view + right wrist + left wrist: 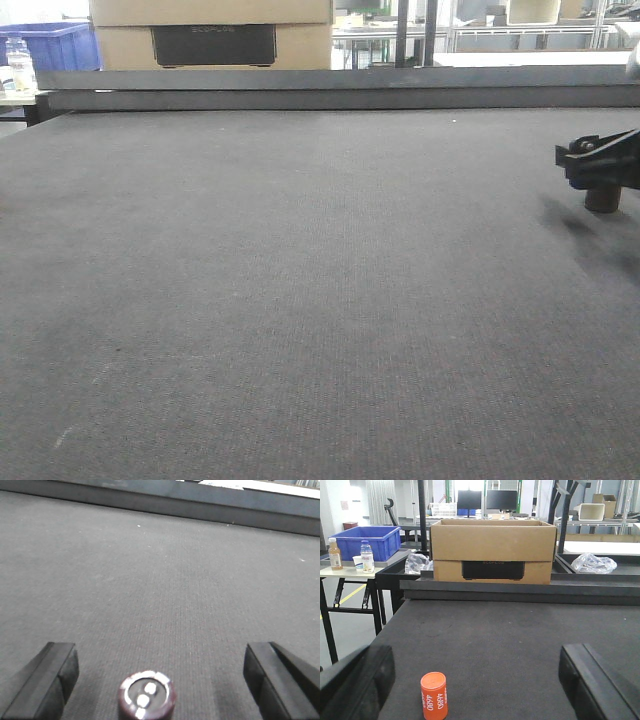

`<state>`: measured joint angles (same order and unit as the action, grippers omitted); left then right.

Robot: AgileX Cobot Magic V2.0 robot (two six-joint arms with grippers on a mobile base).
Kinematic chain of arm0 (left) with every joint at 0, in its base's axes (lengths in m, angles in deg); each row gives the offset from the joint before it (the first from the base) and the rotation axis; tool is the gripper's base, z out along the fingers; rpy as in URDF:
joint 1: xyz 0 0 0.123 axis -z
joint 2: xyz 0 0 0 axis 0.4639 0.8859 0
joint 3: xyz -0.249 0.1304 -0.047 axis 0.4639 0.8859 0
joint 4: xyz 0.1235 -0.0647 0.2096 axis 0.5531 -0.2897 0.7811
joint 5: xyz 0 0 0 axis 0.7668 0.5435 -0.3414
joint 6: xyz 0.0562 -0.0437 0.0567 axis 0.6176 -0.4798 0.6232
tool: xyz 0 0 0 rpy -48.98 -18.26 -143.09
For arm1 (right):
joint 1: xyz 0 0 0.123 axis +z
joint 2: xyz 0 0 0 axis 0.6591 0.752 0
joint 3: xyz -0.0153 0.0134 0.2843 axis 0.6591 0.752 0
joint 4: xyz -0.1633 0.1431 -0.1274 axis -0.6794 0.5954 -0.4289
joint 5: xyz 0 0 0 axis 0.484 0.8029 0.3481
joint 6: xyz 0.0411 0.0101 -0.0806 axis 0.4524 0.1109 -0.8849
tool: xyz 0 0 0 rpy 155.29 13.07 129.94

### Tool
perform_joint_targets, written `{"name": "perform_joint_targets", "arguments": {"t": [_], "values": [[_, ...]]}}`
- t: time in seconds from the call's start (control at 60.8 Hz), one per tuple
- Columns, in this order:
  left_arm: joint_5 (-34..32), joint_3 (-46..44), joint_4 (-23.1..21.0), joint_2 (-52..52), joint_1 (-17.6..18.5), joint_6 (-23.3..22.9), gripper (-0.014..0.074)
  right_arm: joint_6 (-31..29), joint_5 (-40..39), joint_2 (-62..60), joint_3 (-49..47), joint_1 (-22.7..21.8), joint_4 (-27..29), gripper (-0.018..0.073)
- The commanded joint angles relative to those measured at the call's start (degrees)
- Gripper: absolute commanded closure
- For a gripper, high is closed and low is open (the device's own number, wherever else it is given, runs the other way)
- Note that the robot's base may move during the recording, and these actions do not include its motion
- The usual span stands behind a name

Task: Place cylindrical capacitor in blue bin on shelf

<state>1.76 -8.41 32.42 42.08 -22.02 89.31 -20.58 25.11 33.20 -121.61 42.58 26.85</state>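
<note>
The cylindrical capacitor (146, 696) stands upright on the dark mat, a maroon-black stub with a silvery top rim and two pale terminals. My right gripper (160, 667) is open, one finger far out on either side of it, neither touching. In the front view the capacitor (603, 198) shows just below the right gripper (598, 168) at the right edge. My left gripper (475, 675) is open over the mat, with an orange cylinder (434, 696) marked 4680 standing near its left finger. The shelf is out of view.
A raised dark rail (340, 90) runs along the mat's far edge, with a cardboard box (492, 550) behind it. A blue crate (367, 541) and bottles (367, 557) sit on a side table at far left. A crumpled plastic bag (593, 563) lies at back right.
</note>
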Motion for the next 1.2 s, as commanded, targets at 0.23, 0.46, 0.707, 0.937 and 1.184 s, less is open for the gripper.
{"name": "perform_joint_targets", "arguments": {"t": [0.23, 0.46, 0.707, 0.937, 1.184], "values": [[-0.79, 0.11, -0.49, 0.17, 0.36, -0.15, 0.0025, -0.03, -0.81, 5.65, -3.01, -0.19, 1.64, -0.0009], [-0.79, 0.11, -0.49, 0.17, 0.36, -0.15, 0.0025, -0.03, -1.06, 7.92, -4.53, -0.19, 1.64, 0.0217], [-0.8, 0.11, -0.36, 0.17, 0.36, -0.15, 0.0025, -0.03, -1.3, 7.34, -4.41, -0.19, 1.64, 0.0701], [-1.36, 1.73, 2.02, 3.07, 0.36, -0.15, 0.0025, -0.03, 2.39, -2.0, -4.19, -0.19, 1.64, 0.0721], [-15.27, 10.49, 3.36, 14.71, 0.36, -0.15, 0.0025, -0.03, 15.75, -22.9, -3.12, 0.49, 1.64, 0.0721]]}}
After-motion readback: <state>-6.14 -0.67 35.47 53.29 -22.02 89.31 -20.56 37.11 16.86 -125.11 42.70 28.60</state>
